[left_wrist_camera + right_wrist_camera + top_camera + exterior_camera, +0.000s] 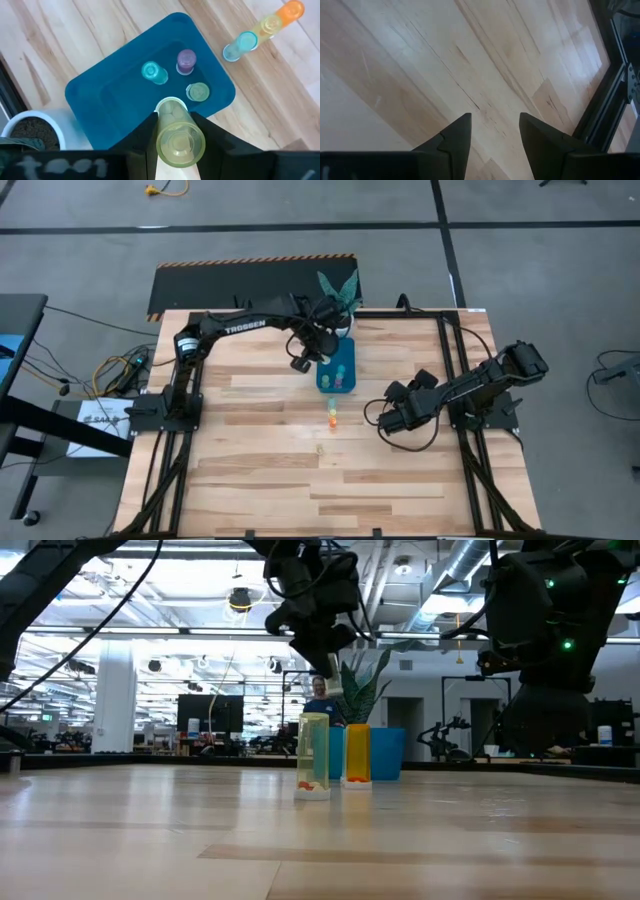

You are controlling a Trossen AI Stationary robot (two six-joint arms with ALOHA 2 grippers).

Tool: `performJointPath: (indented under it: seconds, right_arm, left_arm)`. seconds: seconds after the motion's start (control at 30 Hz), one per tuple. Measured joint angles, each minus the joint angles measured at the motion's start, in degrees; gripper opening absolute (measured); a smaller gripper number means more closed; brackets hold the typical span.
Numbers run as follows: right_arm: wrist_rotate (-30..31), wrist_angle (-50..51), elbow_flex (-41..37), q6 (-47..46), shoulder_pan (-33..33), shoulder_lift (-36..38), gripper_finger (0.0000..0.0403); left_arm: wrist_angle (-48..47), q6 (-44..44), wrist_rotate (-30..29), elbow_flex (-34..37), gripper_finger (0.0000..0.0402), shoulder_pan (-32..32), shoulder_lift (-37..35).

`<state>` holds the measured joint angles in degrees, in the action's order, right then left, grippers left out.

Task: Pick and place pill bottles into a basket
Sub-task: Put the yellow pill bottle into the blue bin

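Observation:
The teal basket (115, 100) stands on the table by a white plant pot (30, 131). Three pill bottles stand upright inside it: a teal one (154, 73), a purple one (186, 61) and a yellow-green one (198, 92). Three more stand in a row on the table beside it: blue (240, 44), yellow (270, 24) and orange (292, 10). My left gripper (172, 117) hangs over the basket (336, 370), shut on a yellow-green bottle (176, 132). My right gripper (492, 131) is open over bare wood at the table's right (388, 420). My left gripper pinches the yellow-green bottle by its side walls (161, 131) between its two fingers. The fingers slant steeply down from above. The bottle lies along them, its far end (170, 106) pointing down at the basket. It is lifted clear above the basket's rim.
The plant (338, 290) and its white pot stand just beyond the basket, toward the table's far edge. Black frame rails (455, 380) run along the table's sides. Open wood lies toward the near edge (320, 480).

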<state>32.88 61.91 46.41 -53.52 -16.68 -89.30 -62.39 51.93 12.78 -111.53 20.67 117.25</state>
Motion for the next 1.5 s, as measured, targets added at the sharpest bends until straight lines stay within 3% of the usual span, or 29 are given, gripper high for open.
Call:
performJointPath:
  seconds: [0.43,0.6,1.0,1.5]
  right_arm:
    - [0.0,-0.2,0.0,0.0,0.0,0.0,0.0159]
    - [0.0,-0.7,0.0,0.0,0.0,0.0,0.0159]
    - [0.1,-1.1,0.0,0.0,0.0,0.0,0.0159]
    - [0.0,-1.4,0.0,0.0,-0.1,0.0,0.0159]
  left_arm:
    - [2.5,1.4,0.1,0.5,0.0083,2.0,2.7]
    - [3.1,2.5,-2.6,0.4,0.0083,2.4,4.3]
    - [3.9,2.4,3.9,0.4,0.0083,3.0,4.9]
    - [4.0,2.1,3.0,0.3,0.0083,3.4,9.1]
